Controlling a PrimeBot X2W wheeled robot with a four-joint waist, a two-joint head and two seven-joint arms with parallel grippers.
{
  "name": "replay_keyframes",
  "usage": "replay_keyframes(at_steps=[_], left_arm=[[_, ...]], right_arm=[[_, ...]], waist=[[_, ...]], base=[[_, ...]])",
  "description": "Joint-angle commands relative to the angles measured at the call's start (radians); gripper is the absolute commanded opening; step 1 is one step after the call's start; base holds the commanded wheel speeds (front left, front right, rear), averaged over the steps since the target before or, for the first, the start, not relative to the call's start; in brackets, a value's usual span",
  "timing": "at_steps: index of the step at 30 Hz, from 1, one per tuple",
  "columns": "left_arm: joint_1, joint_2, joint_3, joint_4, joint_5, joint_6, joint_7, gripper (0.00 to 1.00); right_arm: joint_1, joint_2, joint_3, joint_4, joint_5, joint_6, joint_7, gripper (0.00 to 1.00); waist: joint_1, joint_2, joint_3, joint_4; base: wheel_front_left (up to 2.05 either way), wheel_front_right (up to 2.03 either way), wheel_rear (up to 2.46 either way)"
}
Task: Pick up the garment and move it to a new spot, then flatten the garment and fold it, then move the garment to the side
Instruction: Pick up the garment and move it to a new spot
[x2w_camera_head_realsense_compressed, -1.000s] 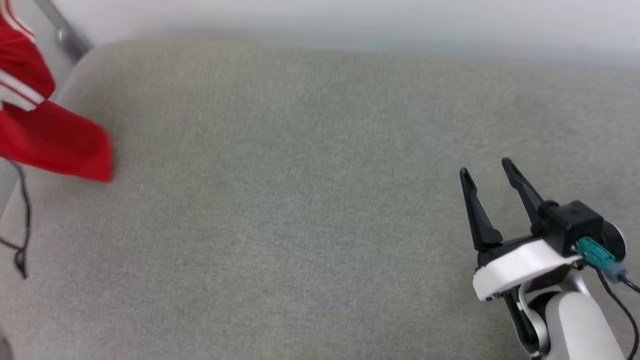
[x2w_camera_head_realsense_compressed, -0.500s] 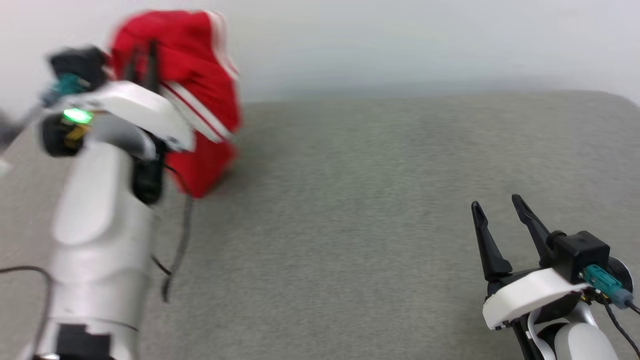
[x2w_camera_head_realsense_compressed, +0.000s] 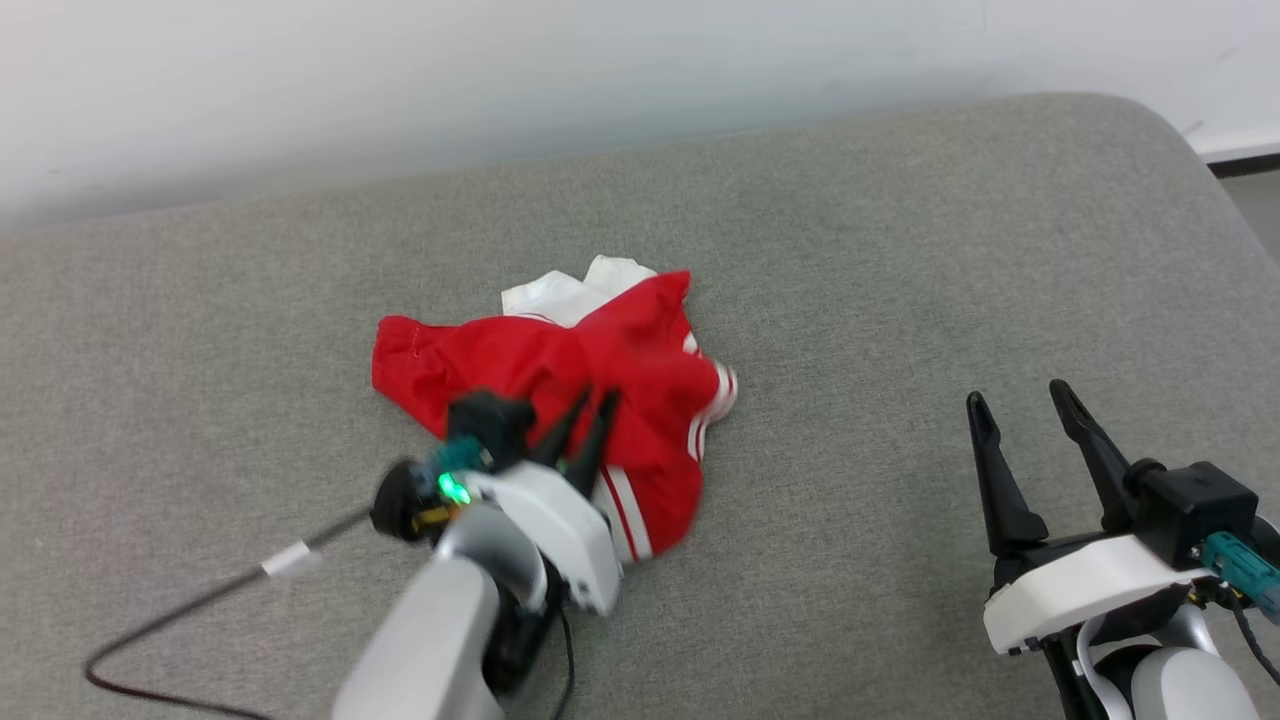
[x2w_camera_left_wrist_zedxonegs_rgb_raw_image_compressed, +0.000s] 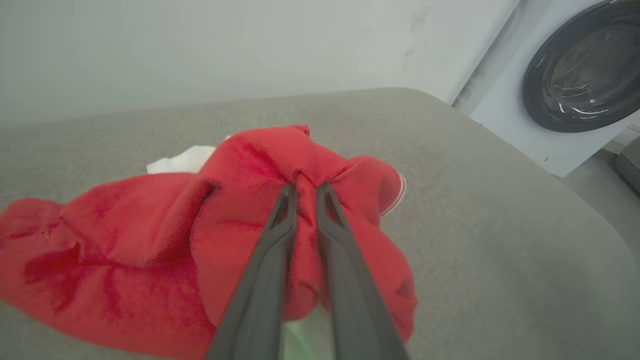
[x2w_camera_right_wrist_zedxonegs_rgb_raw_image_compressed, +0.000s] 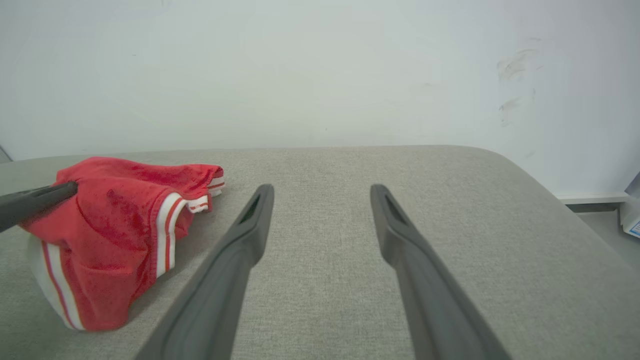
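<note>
A: Where is the garment (x2w_camera_head_realsense_compressed: 560, 360)?
B: Bunched in the middle of the tabletop (x2w_camera_head_realsense_compressed: 900, 250), pinched in the nearly closed left claw (x2w_camera_head_realsense_compressed: 597, 398). The right claw (x2w_camera_head_realsense_compressed: 1017, 393) stands wide and empty.
A: Advice?
B: Release it gently, then spread the corners. The washing machine (x2w_camera_left_wrist_zedxonegs_rgb_raw_image_compressed: 582, 65) looks dark inside; its contents I cannot tell.

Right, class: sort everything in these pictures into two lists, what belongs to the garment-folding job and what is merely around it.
Belongs to the job:
garment, crumpled on the grey padded surface
left gripper, shut on the garment
right gripper, open, apart from the garment

Just lying about:
washing machine
white wall
black cable
</note>
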Motion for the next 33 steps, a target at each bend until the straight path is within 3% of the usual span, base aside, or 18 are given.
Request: replay_keyframes(at_steps=[1,4,5,6,7,8,15,16,21,26,33], left_arm=[[0.039,-0.003,-0.019,-0.021,0.008,-0.004,0.007,0.00],[0.132,0.000,-0.076,-0.058,0.006,-0.009,0.036,0.00],[0.153,0.002,-0.086,-0.074,-0.001,-0.011,0.041,0.09],[0.163,0.009,-0.096,-0.090,0.003,-0.012,0.038,0.30],[0.171,0.014,-0.102,-0.106,0.008,-0.013,0.031,0.86],[0.182,0.017,-0.107,-0.117,0.008,-0.012,0.029,1.00],[0.165,0.022,-0.110,-0.230,0.045,0.009,-0.069,1.00],[0.163,0.020,-0.083,-0.257,0.047,0.039,-0.113,1.00],[0.167,0.023,-0.006,-0.260,0.029,0.106,-0.168,1.00],[0.202,0.064,0.091,-0.248,0.012,0.162,-0.198,1.00],[0.280,0.137,0.134,-0.232,0.019,0.188,-0.188,1.00]], right_arm=[[-0.007,0.001,-0.002,0.001,0.006,-0.001,-0.007,1.00],[-0.015,0.001,-0.002,0.010,0.005,-0.001,-0.012,1.00],[-0.018,0.001,-0.001,0.011,0.006,-0.001,-0.011,1.00],[-0.022,0.001,-0.003,0.012,0.007,-0.001,-0.013,1.00],[-0.023,0.001,-0.006,0.014,0.006,-0.001,-0.014,1.00],[-0.026,0.001,-0.006,0.017,0.005,-0.001,-0.015,1.00],[-0.020,0.001,-0.016,0.035,-0.017,-0.001,-0.007,1.00],[-0.008,0.001,-0.025,0.033,-0.023,-0.001,-0.001,1.00],[0.016,0.001,-0.049,0.016,-0.030,-0.001,0.016,1.00],[0.040,0.001,-0.053,0.004,-0.034,-0.001,0.029,1.00],[0.084,0.001,-0.042,-0.005,-0.031,-0.001,0.041,1.00]], waist=[[0.0001,0.0000,0.018,-0.002],[0.0001,0.0000,0.029,0.012],[0.0001,0.0000,0.032,0.017],[0.0001,0.0000,0.033,0.024],[0.0001,0.0000,0.031,0.034],[0.0001,0.0000,0.029,0.042],[0.0001,0.0000,-0.028,0.104],[0.0001,0.0000,-0.056,0.128],[0.0001,0.0000,-0.085,0.166],[0.0001,0.0000,-0.105,0.185],[0.0001,0.0000,-0.146,0.189]], base=[[0.00,0.00,0.00],[0.00,0.00,0.00],[0.00,0.00,0.00],[0.00,0.00,0.00],[0.00,0.00,0.00],[0.00,0.00,0.00],[0.00,0.00,0.00],[0.00,0.00,0.00],[0.00,0.00,0.00],[0.00,0.00,0.00],[0.00,0.00,0.00]])
